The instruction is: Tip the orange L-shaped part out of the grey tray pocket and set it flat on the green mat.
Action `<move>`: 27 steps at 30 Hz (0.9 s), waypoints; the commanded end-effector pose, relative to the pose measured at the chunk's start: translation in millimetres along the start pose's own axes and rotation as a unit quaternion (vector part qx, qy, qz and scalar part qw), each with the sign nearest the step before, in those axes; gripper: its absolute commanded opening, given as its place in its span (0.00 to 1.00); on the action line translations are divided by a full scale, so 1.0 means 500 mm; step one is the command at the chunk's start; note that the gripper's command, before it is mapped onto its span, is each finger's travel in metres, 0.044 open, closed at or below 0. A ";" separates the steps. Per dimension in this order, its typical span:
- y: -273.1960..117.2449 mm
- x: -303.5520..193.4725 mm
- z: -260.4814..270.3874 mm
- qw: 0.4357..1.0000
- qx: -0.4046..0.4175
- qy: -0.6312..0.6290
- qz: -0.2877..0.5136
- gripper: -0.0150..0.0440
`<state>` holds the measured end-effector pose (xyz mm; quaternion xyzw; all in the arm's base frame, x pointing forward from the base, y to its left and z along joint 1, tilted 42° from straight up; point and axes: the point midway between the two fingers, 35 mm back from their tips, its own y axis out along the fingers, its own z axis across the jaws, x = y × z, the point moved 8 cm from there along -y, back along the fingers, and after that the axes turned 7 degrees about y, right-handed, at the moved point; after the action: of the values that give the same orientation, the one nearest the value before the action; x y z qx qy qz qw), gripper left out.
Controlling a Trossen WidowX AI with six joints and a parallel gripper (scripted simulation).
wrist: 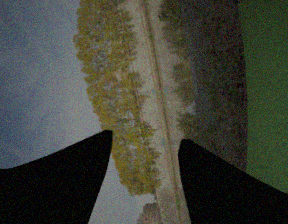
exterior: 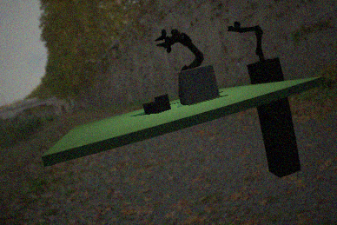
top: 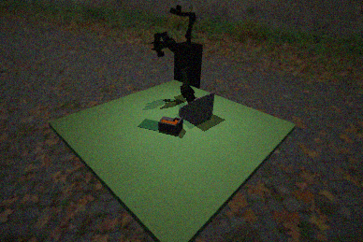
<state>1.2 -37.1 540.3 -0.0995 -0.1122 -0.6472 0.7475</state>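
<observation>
The small grey tray point(top: 170, 129) point(exterior: 151, 109) stands on the large green mat point(top: 164, 179) point(exterior: 109, 134). The orange part point(top: 167, 121) shows as a strip in the tray's top in the top view; its L-shaped end and exact seating are too small to tell. In the exterior view the tray is dark and no orange shows. My gripper point(top: 155, 45) point(exterior: 157, 43) point(wrist: 145, 143) is raised high above the mat, away from the tray. Its fingers are partly apart, with nothing between them in the wrist view.
A larger grey upright block point(top: 198, 109) point(exterior: 199, 85) stands beside the tray, close to my arm's base. A second dark arm point(top: 191, 27) point(exterior: 260, 43) stands on a black pedestal point(top: 188, 64) point(exterior: 278, 134) behind. The mat's edge shows at the right of the wrist view.
</observation>
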 end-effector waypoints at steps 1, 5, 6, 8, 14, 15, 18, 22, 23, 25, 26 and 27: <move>0.087 -0.050 -0.002 0.997 -0.050 -0.052 0.037 0.56; 0.189 -0.114 -0.013 0.984 -0.109 -0.117 0.074 0.56; 0.211 -0.132 -0.017 0.981 -0.119 -0.126 0.089 0.56; 0.260 -0.170 -0.031 0.971 -0.143 -0.153 0.117 0.56; 0.354 -0.251 -0.078 0.940 -0.207 -0.221 0.158 0.56; 0.368 -0.264 -0.086 0.934 -0.217 -0.233 0.164 0.56; 0.419 -0.315 -0.123 0.905 -0.252 -0.284 0.189 0.56; 0.483 -0.397 -0.196 0.855 -0.308 -0.346 0.234 0.56; 0.495 -0.414 -0.214 0.841 -0.320 -0.362 0.244 0.56; 0.520 -0.453 -0.255 0.809 -0.345 -0.395 0.265 0.56; 0.532 -0.473 -0.279 0.790 -0.358 -0.413 0.277 0.56; 0.534 -0.478 -0.289 0.777 -0.361 -0.432 0.284 0.56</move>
<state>226.6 168.8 368.0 -0.5983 -0.1373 -0.3469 0.7091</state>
